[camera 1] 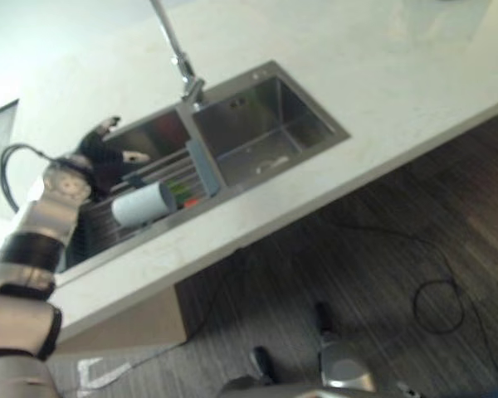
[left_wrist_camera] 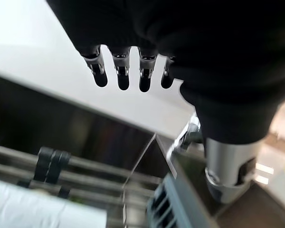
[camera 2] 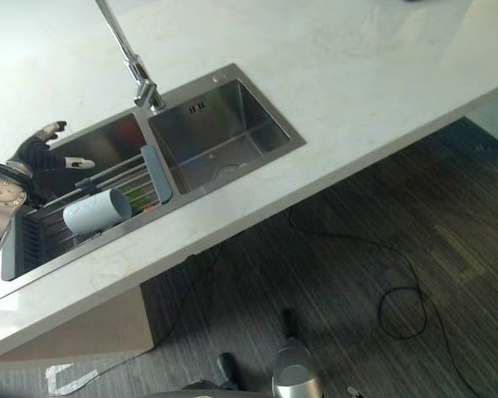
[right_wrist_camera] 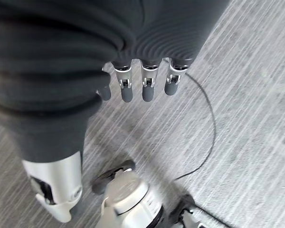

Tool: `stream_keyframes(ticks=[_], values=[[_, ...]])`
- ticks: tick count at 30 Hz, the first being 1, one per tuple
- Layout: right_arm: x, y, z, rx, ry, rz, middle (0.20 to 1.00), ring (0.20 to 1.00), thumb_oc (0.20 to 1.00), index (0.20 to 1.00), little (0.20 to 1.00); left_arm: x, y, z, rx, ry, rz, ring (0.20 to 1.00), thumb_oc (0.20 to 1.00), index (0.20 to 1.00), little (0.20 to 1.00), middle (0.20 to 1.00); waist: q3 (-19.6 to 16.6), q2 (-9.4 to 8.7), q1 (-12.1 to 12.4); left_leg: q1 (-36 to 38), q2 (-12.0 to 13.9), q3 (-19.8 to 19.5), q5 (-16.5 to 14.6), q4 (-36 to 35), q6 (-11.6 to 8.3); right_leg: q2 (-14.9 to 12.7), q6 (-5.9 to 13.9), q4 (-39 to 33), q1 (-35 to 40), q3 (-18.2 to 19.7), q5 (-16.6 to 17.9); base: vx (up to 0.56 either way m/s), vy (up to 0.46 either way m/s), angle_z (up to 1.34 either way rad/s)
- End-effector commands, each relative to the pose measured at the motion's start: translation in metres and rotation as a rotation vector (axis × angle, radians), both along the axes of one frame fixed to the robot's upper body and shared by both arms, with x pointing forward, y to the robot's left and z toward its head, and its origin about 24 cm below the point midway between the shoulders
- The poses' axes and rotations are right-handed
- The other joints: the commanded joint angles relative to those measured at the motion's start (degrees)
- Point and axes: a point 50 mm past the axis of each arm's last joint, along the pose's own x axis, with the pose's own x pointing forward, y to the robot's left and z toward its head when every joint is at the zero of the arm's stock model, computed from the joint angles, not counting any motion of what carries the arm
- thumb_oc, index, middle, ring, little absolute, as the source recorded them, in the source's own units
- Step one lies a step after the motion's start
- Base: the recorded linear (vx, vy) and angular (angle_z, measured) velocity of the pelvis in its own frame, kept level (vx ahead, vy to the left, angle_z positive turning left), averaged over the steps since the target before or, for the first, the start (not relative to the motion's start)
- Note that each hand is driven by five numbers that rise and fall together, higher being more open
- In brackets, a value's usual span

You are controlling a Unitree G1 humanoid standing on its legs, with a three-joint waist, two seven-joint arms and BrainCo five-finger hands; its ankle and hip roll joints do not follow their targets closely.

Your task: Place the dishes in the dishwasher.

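A pale blue cup [camera 1: 144, 205] lies on its side on a drying rack [camera 1: 202, 168] that spans the left basin of a steel double sink [camera 1: 315, 116]. Small green and red items [camera 1: 181, 192] lie on the rack beside the cup. My left hand [camera 1: 104, 153] hovers over the left basin just behind the rack, open and holding nothing; in the left wrist view its fingers [left_wrist_camera: 122, 76] stretch out above the rack bars [left_wrist_camera: 85, 166] and the cup [left_wrist_camera: 38, 211]. My right hand [right_wrist_camera: 147, 88] hangs open over the floor, away from the sink.
A tall faucet [camera 1: 176, 54] rises between the basins. The right basin [camera 1: 261, 133] holds nothing. A pale countertop [camera 1: 382, 66] surrounds the sink, and its front edge drops to a grey carpet floor [camera 1: 398, 249].
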Motion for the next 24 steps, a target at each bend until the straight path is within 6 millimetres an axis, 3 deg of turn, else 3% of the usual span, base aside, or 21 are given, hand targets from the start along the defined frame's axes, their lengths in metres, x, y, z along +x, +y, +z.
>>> stream_keyframes(ticks=[1, 8, 13, 16, 18, 24], values=[[0.013, -0.006, 0.004, 0.009, -0.058, -0.029, 1.000, 1.000, 1.000, 1.000, 1.000, 0.004, 0.006, 0.038, 0.185, 0.017, -0.043, 1.000, 1.000, 1.000, 1.000, 1.000, 0.26, 1.00, -0.31, 0.17, -1.95, -1.81, -4.32, 0.99, 0.97, -2.45, 7.56, 2.20, 3.83, 2.43, -7.96, 0.02, 0.132, -0.03], [0.005, -0.036, 0.018, -0.052, -0.043, -0.068, 1.000, 1.000, 1.000, 1.000, 1.000, -0.001, -0.014, -0.008, 0.068, 0.393, -0.277, 1.000, 1.000, 1.000, 1.000, 1.000, -0.80, 4.67, -0.28, 1.42, -3.88, -2.23, -5.14, 1.77, 1.09, -4.30, 8.20, 2.53, 5.36, 0.49, -8.32, 0.10, 0.139, 0.04], [0.003, -0.040, 0.020, -0.070, -0.026, -0.037, 1.000, 1.000, 1.000, 1.000, 1.000, -0.005, -0.011, -0.012, 0.098, 0.467, -0.277, 1.000, 1.000, 1.000, 1.000, 1.000, -2.69, 5.70, 0.22, 2.37, -4.23, -2.11, -5.57, 1.80, 1.10, -4.68, 8.27, 2.61, 6.65, -0.31, -9.00, 0.11, 0.075, 0.06], [0.002, -0.041, 0.020, -0.074, -0.011, -0.033, 1.000, 1.000, 1.000, 1.000, 1.000, -0.009, 0.008, -0.011, 0.216, 0.409, -0.128, 1.000, 1.000, 1.000, 1.000, 1.000, -3.34, 5.84, 0.75, 2.60, -4.29, -2.43, -5.54, 1.65, 1.11, -4.78, 8.21, 2.64, 7.18, -0.81, -9.25, 0.07, 0.033, 0.10], [-0.001, -0.035, 0.017, -0.055, 0.007, -0.020, 1.000, 1.000, 1.000, 1.000, 1.000, -0.016, 0.041, 0.002, 0.422, 0.153, 0.088, 1.000, 1.000, 1.000, 1.000, 1.000, -3.93, 5.16, 1.03, 2.74, -4.17, -2.50, -5.56, 1.40, 1.44, -4.72, 8.09, 2.97, 7.37, -0.78, -9.64, 0.10, 0.009, 0.12], [-0.004, -0.020, 0.008, -0.023, 0.033, 0.020, 1.000, 1.000, 1.000, 1.000, 1.000, -0.019, 0.039, -0.009, 0.529, -0.042, 0.179, 1.000, 1.000, 1.000, 1.000, 1.000, -3.41, 3.30, 1.63, 2.34, -3.74, -3.16, -5.62, 1.18, 1.63, -4.65, 7.95, 4.19, 6.55, -0.85, -10.10, 0.02, -0.004, 0.00]])
